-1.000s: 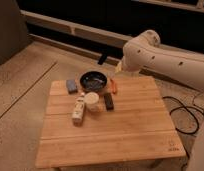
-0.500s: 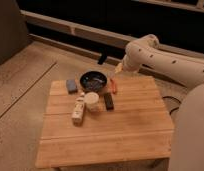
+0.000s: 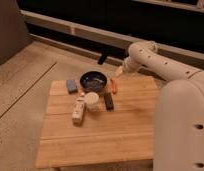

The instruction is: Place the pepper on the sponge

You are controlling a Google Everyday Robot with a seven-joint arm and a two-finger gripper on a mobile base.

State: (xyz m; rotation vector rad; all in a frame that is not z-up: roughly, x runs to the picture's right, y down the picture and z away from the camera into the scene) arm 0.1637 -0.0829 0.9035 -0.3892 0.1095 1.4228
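You have no legible text, label, brand or number anywhere here. The white bottle (image 3: 78,111) on the wooden table (image 3: 95,145) carries a label on its side, too blurred for you to read. The gripper (image 3: 118,73), over the table's far edge just beyond the pepper (image 3: 114,85), shows no mark you could read.

Gripper (image 3: 118,73) hangs just beyond pepper (image 3: 114,85); pan (image 3: 93,81) stands between pepper and sponge (image 3: 71,85)
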